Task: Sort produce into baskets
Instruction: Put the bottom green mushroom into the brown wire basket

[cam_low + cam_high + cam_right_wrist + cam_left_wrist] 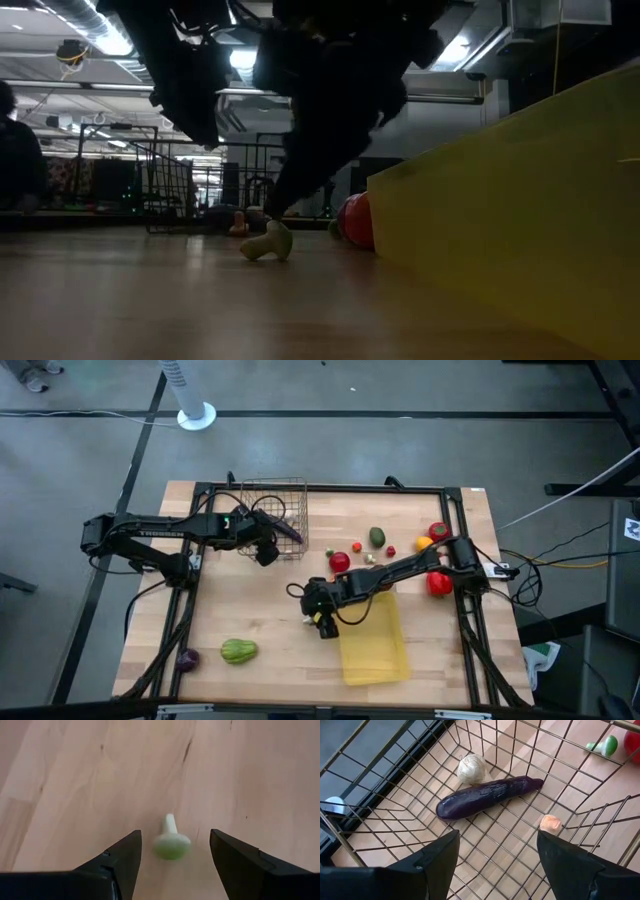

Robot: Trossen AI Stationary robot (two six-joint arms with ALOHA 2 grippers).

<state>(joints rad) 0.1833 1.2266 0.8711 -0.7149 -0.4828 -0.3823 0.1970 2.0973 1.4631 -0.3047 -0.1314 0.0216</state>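
Note:
The wire-mesh basket (272, 500) stands at the table's far side. In the left wrist view a purple eggplant (487, 796), a whitish garlic bulb (471, 768) and a small peach-coloured piece (550, 823) lie on its floor. My left gripper (267, 553) (497, 855) is open and empty over the basket's near rim. The yellow tray (372, 640) lies at the near right. My right gripper (324, 624) (175, 855) is open just left of the tray. It hangs over a small pale green mushroom (171, 842) (268, 243) that lies on its side on the table; the fingers stand on either side of it, apart from it.
Loose produce lies on the table: a red tomato (340, 561), a green avocado (377, 537), a red piece (438, 531), an orange piece (424, 543) and a red pepper at the far right, a green pepper (238, 651) and a purple piece (187, 658) at the near left.

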